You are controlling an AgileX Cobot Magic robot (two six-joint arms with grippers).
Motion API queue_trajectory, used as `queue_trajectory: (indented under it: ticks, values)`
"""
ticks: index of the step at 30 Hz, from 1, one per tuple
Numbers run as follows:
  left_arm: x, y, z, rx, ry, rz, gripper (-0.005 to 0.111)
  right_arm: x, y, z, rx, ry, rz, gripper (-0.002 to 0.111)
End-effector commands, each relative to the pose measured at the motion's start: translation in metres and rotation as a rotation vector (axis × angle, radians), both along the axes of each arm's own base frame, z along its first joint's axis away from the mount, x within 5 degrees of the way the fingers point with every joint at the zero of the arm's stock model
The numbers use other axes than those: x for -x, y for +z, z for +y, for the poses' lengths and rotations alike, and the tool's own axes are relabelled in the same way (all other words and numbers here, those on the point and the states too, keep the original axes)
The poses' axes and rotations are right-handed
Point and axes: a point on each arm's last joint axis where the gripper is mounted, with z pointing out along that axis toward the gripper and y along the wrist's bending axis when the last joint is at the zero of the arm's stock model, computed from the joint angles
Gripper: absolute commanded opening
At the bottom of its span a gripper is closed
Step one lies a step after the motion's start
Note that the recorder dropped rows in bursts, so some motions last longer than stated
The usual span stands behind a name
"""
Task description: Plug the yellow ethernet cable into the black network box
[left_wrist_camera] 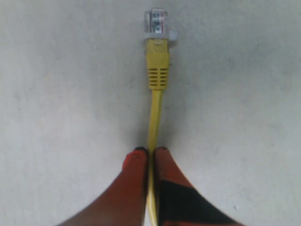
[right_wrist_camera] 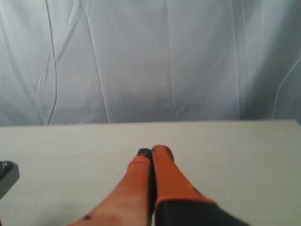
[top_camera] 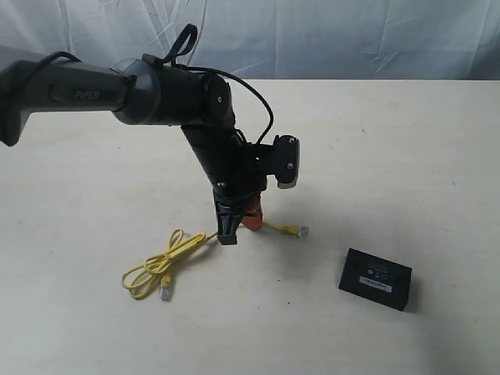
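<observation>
The left gripper clamps the yellow ethernet cable a little behind its clear plug, mid-table (the cord looks light and limp, so a grip nearer the stiff boot would likely steady it). The black network box lies apart, toward the table's near right edge. The right gripper is clenched and empty.

table: cream, matte | backdrop: white creased cloth behind table

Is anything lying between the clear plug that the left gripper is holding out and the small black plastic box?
Nothing visible. The left gripper pinches the thin yellow ethernet cable behind its clear plug, and only bare pale table lies between that plug and the flat black network box.
</observation>
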Motion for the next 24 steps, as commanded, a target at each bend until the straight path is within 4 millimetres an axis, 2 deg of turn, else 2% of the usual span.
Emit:
queue_trajectory:
  ticks: [1, 5, 10, 13, 18, 24]
  values:
    - [0.002, 0.004, 0.000, 0.004, 0.001, -0.003, 0.000, -0.025, 0.012, 0.005, -0.027, 0.026, 0.361, -0.001]
    - [0.002, 0.004, 0.000, 0.004, 0.001, -0.003, 0.000, -0.051, -0.005, 0.016, -0.118, 0.069, 0.679, -0.001]
    - [0.002, 0.004, 0.000, 0.004, 0.001, -0.003, 0.000, -0.072, -0.040, 0.034, -0.125, 0.275, 1.006, -0.001]
    - [0.002, 0.004, 0.000, 0.004, 0.001, -0.003, 0.000, -0.082, -0.059, 0.042, -0.127, 0.364, 1.142, -0.001]
    - [0.002, 0.004, -0.001, 0.008, 0.004, 0.001, 0.000, -0.090, -0.085, 0.056, -0.111, 0.419, 1.310, -0.001]
    - [0.002, 0.004, -0.001, 0.008, 0.004, 0.001, 0.000, -0.102, -0.107, 0.077, -0.017, 0.419, 1.298, -0.001]
